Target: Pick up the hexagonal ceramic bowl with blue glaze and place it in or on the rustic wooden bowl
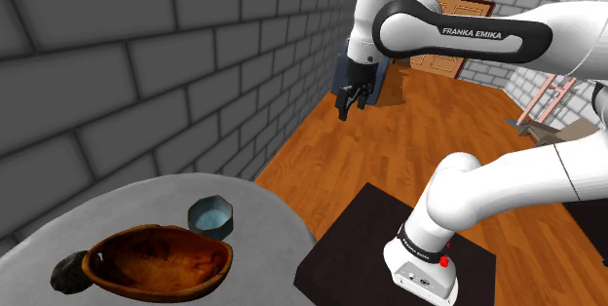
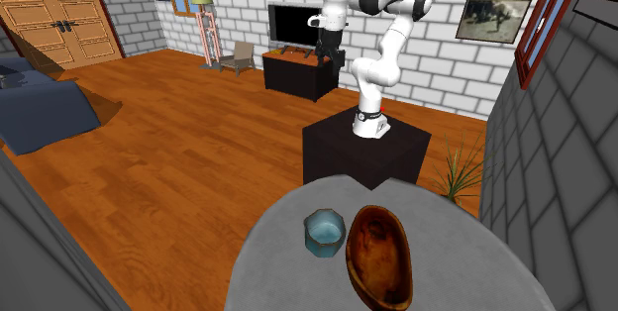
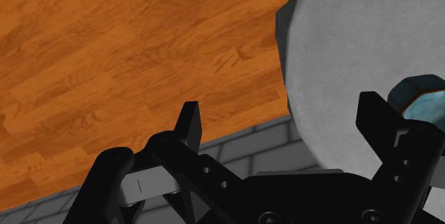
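We logged the gripper (image 1: 348, 100) high over the floor (image 1: 409, 148), fingers apart, empty — blue hexagonal bowl (image 1: 210, 214) sat well below, toward the shoulder view's left, on the table (image 1: 261, 238), just beside the wooden bowl (image 1: 161, 260).

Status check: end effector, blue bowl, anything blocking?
End effector open, empty, high up, short of the table. Blue hexagonal bowl upright on it, beside wooden bowl. Nothing blocking the approach.
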Controlling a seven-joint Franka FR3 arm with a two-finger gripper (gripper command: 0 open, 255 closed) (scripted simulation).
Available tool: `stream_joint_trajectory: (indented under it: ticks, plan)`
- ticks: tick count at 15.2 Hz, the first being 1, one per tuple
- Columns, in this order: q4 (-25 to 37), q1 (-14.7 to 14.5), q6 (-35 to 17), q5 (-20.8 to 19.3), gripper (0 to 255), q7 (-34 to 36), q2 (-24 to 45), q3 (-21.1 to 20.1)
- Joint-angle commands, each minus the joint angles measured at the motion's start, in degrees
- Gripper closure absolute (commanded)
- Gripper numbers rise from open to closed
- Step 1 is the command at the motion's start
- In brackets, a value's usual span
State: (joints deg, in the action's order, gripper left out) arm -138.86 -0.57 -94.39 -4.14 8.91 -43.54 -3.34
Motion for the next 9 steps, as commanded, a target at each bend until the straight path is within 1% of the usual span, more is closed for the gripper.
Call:
stream_joint_trajectory:
  ticks: [1,9]
  plan:
    - [0.0,0.0,0.0,0.0,0,0.0,0.0,0.0]
    - [-4.9,-1.5,-15.6,2.9,0,4.3,10.5,-3.0]
